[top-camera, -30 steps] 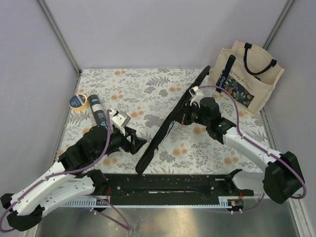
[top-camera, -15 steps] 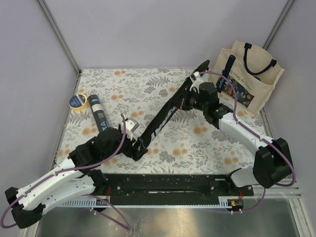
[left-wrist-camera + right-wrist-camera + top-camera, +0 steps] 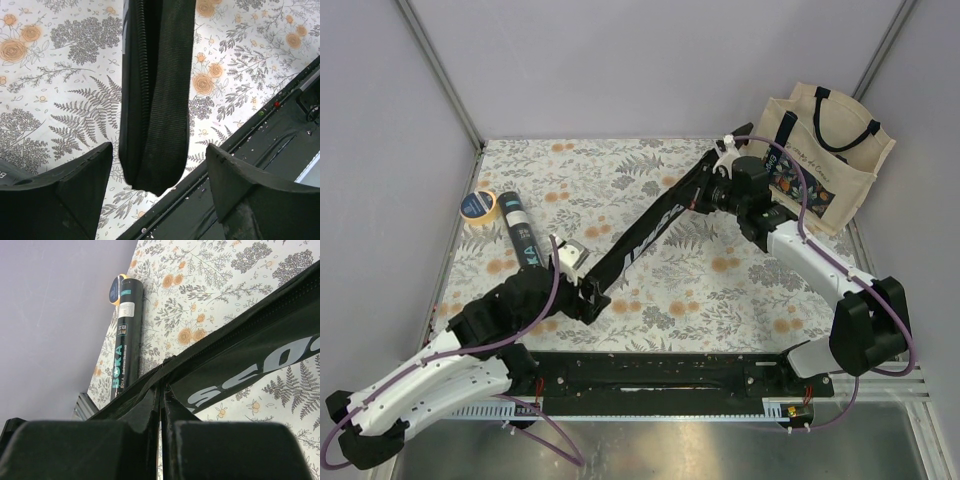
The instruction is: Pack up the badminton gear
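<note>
Left jaws are spread wide with the narrow end of the racket bag (image 3: 157, 100) dangling right between them, untouched, and further up the right jaws are pinched shut on its zipper edge, so I'd guess they're getting the bag opened up and next is closing on that end.

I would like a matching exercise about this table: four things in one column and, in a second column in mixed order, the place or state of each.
Things
1. racket bag
2. tube
3. tape roll
4. tote

Places or states
A. stands at the far right corner
B. lies flat, with teal lettering
C. pinched near its far end by the right gripper
D. yellow-rimmed, at the tube's far end

Pairs: 1-C, 2-B, 3-D, 4-A
</note>
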Controlling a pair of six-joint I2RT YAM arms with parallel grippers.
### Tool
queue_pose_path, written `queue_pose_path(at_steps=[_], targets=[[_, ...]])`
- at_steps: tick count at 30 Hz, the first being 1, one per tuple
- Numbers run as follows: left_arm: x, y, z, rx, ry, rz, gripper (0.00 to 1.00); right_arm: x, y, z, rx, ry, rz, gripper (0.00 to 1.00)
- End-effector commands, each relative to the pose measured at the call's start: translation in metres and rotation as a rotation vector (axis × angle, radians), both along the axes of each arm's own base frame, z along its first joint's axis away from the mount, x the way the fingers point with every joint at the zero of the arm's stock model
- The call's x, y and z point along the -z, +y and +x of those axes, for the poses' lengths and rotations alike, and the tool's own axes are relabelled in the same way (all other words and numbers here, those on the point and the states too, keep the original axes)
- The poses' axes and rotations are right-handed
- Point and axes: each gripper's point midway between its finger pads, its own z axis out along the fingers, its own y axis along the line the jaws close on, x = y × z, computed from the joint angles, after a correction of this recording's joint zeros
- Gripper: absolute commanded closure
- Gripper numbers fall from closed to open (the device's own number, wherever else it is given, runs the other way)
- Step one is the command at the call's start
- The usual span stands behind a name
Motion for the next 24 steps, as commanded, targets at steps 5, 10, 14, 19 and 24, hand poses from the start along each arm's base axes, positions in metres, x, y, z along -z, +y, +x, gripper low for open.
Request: queue_pose_path(at_steps=[5, 10, 14, 19, 24], targets=[[-0.023, 0.006, 0.006, -0.046, -0.089, -0.070, 0.36, -0.072, 0.000, 0.005, -0.014, -0.137, 0.129, 1.00], [-0.031, 0.008, 0.006, -0.046, -0.128, -0.119, 0.36, -0.083, 0.002, 0.003, -0.022, -0.146, 0.155, 1.00], [-0.025, 0.000, 0.003, -0.025, -0.107, -0.143, 0.31, -0.088, 0.001, 0.002, -0.015, -0.143, 0.174, 1.00], [-0.019, -0.004, 0.002, -0.016, -0.087, -0.148, 0.32, -0.097, -0.002, 0.002, -0.002, -0.153, 0.189, 1.00], [-0.024, -0.004, 0.002, -0.032, -0.089, -0.193, 0.35, -0.102, -0.004, 0.002, 0.006, -0.154, 0.203, 1.00]])
